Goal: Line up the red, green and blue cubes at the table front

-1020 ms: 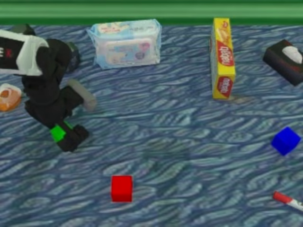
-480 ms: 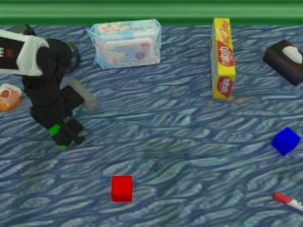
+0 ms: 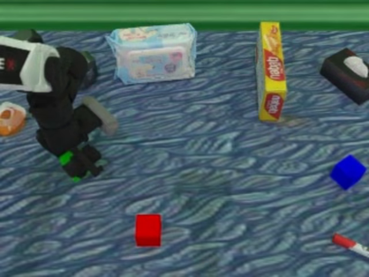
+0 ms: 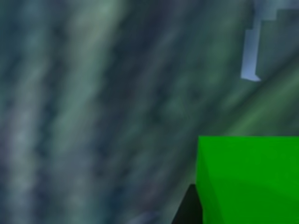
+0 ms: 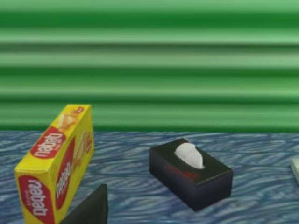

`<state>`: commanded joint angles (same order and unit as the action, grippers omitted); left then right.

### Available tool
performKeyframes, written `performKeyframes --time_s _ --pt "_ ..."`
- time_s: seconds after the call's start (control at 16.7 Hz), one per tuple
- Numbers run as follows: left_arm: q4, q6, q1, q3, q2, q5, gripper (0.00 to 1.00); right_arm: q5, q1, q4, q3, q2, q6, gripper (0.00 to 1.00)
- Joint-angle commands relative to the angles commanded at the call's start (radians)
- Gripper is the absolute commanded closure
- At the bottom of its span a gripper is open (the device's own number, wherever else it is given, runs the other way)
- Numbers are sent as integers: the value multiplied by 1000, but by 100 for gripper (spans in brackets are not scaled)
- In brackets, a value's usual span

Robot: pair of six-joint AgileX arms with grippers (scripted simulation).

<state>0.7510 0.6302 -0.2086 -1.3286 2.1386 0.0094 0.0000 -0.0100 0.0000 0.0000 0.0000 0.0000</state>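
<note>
1. The table [image 3: 219, 173] is a broad blue-grey rippled surface, with a green striped band [image 3: 184, 14] along the far edge in the top view.
2. Near that band stand a pack of wet wipes [image 3: 153, 53], a yellow biscuit box [image 3: 271, 72] and a black tissue box [image 3: 349, 72]; a red-and-white pen [image 3: 350, 244] lies front right.
3. My left gripper [image 3: 78, 164] is low at the table's left, its fingers closed around the green cube [image 4: 247, 179].
4. The red cube [image 3: 148, 229] sits front centre; the blue cube [image 3: 347, 171] is well apart at the right.
5. I judge the cubes light, rigid and slick, so flat opposite faces are the best hold.
6. My right arm is parked out of the top view; I cannot tell its finger state.
</note>
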Motion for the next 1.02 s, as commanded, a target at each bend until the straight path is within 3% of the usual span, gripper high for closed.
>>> performKeyframes --time_s 0.48,0.72,1.02 --pt "227 -2 17 -116 -106 -1 100 0 0 0 0 0 0 0" --pt "239 -2 18 -124 -115 -1 100 0 0 0 0 0 0 0" --pt "247 12 -57 -132 -109 -2 100 0 0 0 0 0 0 0"
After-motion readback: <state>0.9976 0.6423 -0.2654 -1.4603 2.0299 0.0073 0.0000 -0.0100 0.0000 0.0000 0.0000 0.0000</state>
